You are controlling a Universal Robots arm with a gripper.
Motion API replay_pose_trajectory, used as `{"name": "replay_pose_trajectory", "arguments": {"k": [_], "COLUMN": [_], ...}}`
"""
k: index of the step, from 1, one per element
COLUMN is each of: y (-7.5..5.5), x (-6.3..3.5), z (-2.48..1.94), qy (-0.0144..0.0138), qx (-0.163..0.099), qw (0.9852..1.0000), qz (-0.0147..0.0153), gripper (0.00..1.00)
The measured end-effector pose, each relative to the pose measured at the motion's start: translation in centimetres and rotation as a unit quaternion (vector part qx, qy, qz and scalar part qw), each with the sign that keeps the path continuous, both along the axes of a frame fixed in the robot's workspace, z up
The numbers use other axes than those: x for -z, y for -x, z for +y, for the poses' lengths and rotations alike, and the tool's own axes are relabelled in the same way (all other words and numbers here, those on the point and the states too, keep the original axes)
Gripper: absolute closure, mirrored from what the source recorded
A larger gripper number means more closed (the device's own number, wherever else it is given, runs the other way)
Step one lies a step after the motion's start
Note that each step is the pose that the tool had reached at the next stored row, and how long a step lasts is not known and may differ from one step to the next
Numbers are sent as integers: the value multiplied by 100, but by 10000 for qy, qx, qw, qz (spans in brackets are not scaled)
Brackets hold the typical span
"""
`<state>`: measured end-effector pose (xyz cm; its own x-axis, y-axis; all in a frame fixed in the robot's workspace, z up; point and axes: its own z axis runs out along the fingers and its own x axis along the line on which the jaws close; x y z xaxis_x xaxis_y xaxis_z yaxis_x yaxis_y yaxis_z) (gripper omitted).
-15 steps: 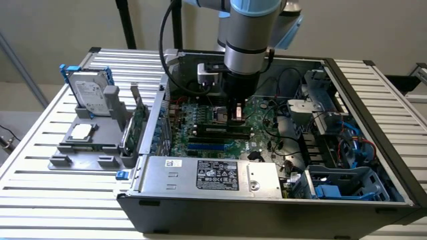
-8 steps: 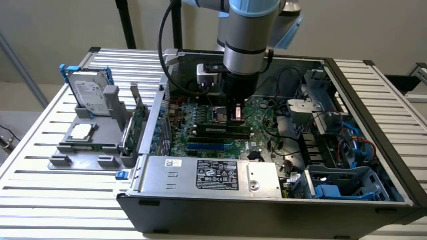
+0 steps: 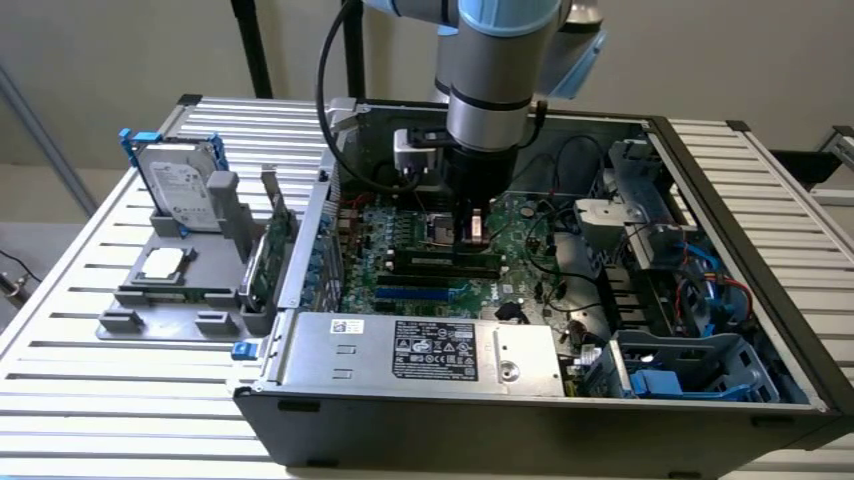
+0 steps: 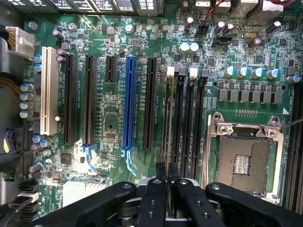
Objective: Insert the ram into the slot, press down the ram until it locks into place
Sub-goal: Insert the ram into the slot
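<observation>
Ram (image 4: pixel 166 118), one, pinched between jaws, four slots (image 4: pixel 190 118)

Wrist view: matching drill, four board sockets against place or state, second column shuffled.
1 long blue plastic socket
2 long white plastic socket
3 square metal-framed processor socket
4 narrow black plastic memory slots

a empty, contact grid bare
b right beside the processor socket
c farthest from the processor socket
d flanked by black sockets

Pairs: 1-d, 2-c, 3-a, 4-b.
</observation>
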<state>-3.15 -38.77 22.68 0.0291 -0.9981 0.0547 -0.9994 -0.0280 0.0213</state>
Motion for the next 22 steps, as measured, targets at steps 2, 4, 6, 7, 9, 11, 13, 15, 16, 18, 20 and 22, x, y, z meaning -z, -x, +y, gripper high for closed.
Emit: {"name": "replay_pose_trajectory", "arguments": {"k": [2, 4, 6, 7, 9, 11, 13, 15, 16, 18, 20, 22], "y": [0, 1, 0, 0, 1, 3, 15, 39, 48, 63, 66, 66], "x": [5, 11, 14, 14, 9, -39, -93, -115, -120, -120, -122, -122], "z": [0, 0, 0, 0, 0, 0, -2, -4, -5, -4, -4, -5], "qy": [0, 0, 2, 1, 1, 0, 0, -1, -2, -3, -2, -2], "qx": [1, 2, 1, 1, 2, 6, 8, 8, 9, 10, 11, 10], "qw": [10000, 10000, 10000, 10000, 10000, 10000, 10000, 10000, 10000, 10000, 10000, 10000], "qz": [-2, -3, -3, -3, -4, -4, -3, -3, -3, -4, -3, -3], "gripper": [87, 87, 87, 87, 85, 79, 79, 79, 79, 81, 87, 89]}}
